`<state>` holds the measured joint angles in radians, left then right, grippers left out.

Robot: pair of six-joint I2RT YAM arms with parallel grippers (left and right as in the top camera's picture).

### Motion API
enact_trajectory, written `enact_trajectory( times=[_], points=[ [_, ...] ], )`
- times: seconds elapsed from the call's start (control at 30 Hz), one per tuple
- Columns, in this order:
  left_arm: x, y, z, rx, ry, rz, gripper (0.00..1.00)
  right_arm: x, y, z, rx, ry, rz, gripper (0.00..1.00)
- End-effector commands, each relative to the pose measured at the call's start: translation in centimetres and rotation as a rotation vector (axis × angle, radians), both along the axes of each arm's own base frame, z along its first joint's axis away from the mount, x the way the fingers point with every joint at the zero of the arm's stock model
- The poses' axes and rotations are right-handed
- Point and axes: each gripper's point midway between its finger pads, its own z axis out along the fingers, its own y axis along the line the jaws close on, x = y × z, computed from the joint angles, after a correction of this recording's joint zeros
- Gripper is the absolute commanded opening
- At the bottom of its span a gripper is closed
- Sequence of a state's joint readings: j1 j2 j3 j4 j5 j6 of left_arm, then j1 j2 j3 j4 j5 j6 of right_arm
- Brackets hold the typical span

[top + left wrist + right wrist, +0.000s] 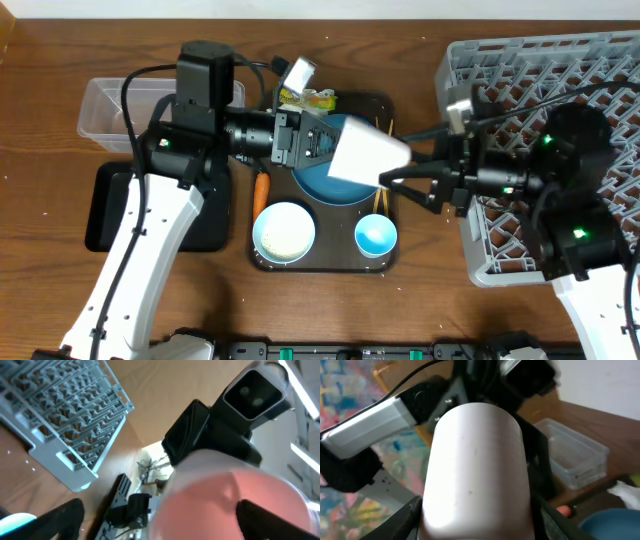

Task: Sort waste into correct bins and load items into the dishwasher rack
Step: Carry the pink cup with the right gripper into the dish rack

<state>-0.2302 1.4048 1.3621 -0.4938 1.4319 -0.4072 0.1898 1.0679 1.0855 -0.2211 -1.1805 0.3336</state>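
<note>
The small pink-lined cup (365, 150) hangs on its side above the dark-blue plate (312, 182), between both grippers. My right gripper (395, 182) is closing on its white body (475, 475), fingers (477, 522) at both sides. My left gripper (318, 143) is at the cup's mouth with jaws (165, 520) spread wide; the pink inside (225, 500) fills that view. The white bowl (284, 232), light-blue cup (376, 236), chopsticks (381, 200) and carrot piece (261, 190) lie on the brown tray. The green-yellow wrapper (312, 98) and napkin (299, 72) are at its back.
The grey rack (560, 70) stands at the right, under my right arm; it also shows in the left wrist view (65, 415). The clear tub (105, 115) and black tray (110, 215) are at the left. The brown serving tray (385, 110) is in the middle.
</note>
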Motion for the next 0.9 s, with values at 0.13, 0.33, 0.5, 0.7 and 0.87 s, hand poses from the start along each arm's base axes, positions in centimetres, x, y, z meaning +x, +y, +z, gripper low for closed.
enact_trajectory(
  times=[0.13,0.33,0.5,0.7,0.87],
  points=[
    [3.2,3.9,0.4,0.004,-0.1,0.14,0.98,2.9,-7.0,-0.9,-0.028,0.067,-0.276,0.52],
    [4.5,6.1,0.5,0.005,-0.098,0.208,0.98,5.9,-16.6,-6.7,-0.162,0.349,-0.811,0.48],
    [4.5,6.1,0.5,0.006,-0.099,0.21,0.98,4.0,-25.1,-11.3,-0.382,0.574,-1.278,0.49],
    [4.6,6.1,0.4,0.009,-0.108,0.212,0.98,0.9,-32.1,-13.7,-0.609,0.686,-1.608,0.53],
    [4.8,6.2,0.2,0.02,-0.111,0.226,0.98,-0.3,-35.7,-15.9,-0.682,0.817,-1.727,0.54]
  ],
)
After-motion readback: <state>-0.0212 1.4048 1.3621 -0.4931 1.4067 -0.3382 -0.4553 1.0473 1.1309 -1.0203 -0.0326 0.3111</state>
